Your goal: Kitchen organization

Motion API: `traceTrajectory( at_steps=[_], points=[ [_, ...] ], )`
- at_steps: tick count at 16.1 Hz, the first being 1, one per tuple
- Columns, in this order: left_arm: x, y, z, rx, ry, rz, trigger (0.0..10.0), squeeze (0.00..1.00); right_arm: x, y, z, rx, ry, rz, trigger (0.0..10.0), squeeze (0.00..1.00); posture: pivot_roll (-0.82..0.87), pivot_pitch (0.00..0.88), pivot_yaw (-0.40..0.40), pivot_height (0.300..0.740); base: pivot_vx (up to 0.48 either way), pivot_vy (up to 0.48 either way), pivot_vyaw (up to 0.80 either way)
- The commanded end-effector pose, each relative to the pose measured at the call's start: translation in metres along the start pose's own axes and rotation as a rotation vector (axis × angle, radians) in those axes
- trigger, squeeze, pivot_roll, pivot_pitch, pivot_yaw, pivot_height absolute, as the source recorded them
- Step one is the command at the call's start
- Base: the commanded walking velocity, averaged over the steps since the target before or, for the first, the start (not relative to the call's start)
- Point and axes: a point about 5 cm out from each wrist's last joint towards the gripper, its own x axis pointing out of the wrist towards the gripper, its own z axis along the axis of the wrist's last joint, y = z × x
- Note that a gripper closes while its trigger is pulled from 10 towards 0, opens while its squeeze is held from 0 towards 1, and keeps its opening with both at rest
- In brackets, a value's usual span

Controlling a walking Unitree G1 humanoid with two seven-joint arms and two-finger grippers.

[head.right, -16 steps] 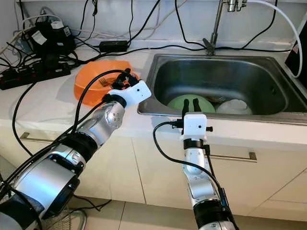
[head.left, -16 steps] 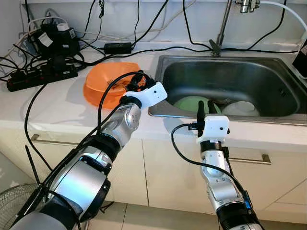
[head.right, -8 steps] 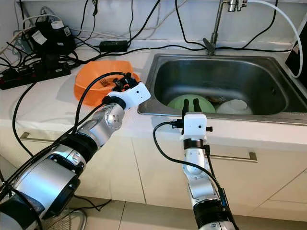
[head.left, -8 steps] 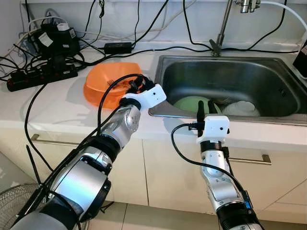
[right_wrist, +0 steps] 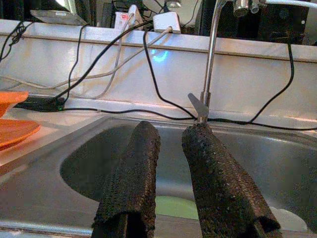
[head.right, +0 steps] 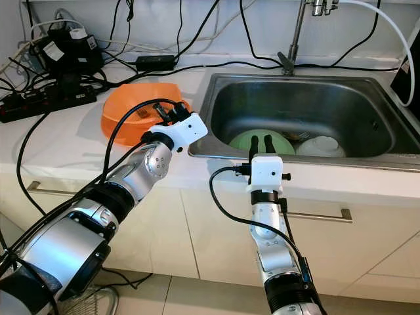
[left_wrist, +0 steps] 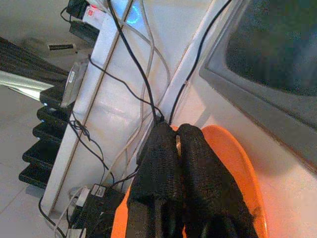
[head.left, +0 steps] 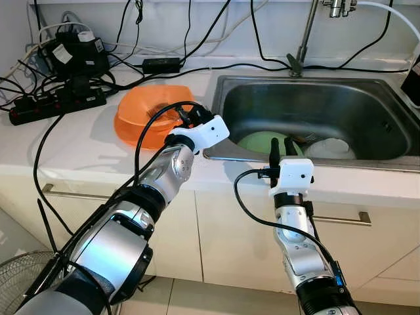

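Observation:
An orange bowl (head.left: 141,121) stands on the white counter left of the sink, with what looks like a fork (head.right: 141,112) lying in it. My left gripper (head.left: 185,113) hovers at the bowl's right rim, and its fingers (left_wrist: 163,148) are nearly closed with a narrow gap between them. The steel sink (head.left: 315,98) holds a green plate (head.left: 257,142) and a white dish (head.left: 331,148). My right gripper (head.left: 281,143) is upright at the sink's front edge, in front of the green plate. Its fingers (right_wrist: 136,163) are slightly apart and empty.
A black power strip (head.left: 56,105), adapters and many black cables (head.left: 164,65) crowd the counter's back left. The faucet (head.left: 302,39) rises behind the sink. Cabinet fronts with bar handles (head.left: 341,218) run below the counter, and a fan (head.left: 20,279) stands on the floor.
The left gripper has shifted only slightly at the bowl's rim. The right arm has not moved.

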Motion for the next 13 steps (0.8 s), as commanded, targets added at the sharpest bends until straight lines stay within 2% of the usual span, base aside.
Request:
traceTrajectory(
  at_steps=[1, 4, 7, 8, 9, 10, 11, 13],
  points=[
    [0.002, 0.004, 0.001, 0.017, -0.005, 0.015, 0.0, 0.00, 0.002, 0.000, 0.001, 0.015, -0.005, -0.006, 10.0, 0.00, 0.04, 0.012, 0.085, 0.740, 0.000, 0.000, 0.00],
    [0.004, 0.012, 0.008, 0.048, -0.053, 0.073, 0.0, 0.00, 0.001, 0.001, 0.001, 0.016, -0.005, -0.007, 10.0, 0.00, 0.04, 0.012, 0.084, 0.740, 0.000, 0.000, 0.00],
    [0.006, 0.030, 0.031, 0.081, -0.191, 0.182, 0.0, 0.00, 0.001, 0.001, 0.001, 0.016, -0.003, -0.006, 10.0, 0.00, 0.04, 0.014, 0.084, 0.740, 0.000, 0.000, 0.00],
    [0.005, 0.035, 0.040, 0.072, -0.244, 0.213, 1.0, 0.00, 0.001, 0.001, 0.001, 0.016, -0.003, -0.006, 10.0, 0.00, 0.04, 0.014, 0.084, 0.740, 0.000, 0.000, 0.00],
    [0.004, 0.036, 0.043, 0.066, -0.262, 0.221, 4.4, 0.00, 0.001, 0.001, 0.001, 0.016, -0.003, -0.006, 10.0, 0.00, 0.05, 0.014, 0.084, 0.740, 0.000, 0.000, 0.00],
    [0.002, 0.039, 0.049, 0.046, -0.302, 0.240, 10.0, 0.00, 0.001, 0.001, 0.001, 0.016, -0.002, -0.006, 10.0, 0.00, 0.05, 0.015, 0.083, 0.740, 0.000, 0.000, 0.00],
    [-0.001, 0.039, 0.056, 0.032, -0.347, 0.248, 10.0, 0.00, 0.001, 0.001, 0.001, 0.016, -0.001, -0.005, 10.0, 0.00, 0.05, 0.015, 0.083, 0.740, 0.000, 0.000, 0.00],
    [-0.008, 0.040, 0.067, -0.053, -0.414, 0.253, 10.0, 0.00, 0.001, 0.002, 0.000, 0.017, -0.001, -0.004, 10.0, 0.00, 0.05, 0.016, 0.083, 0.740, 0.000, 0.000, 0.00]
  ],
)
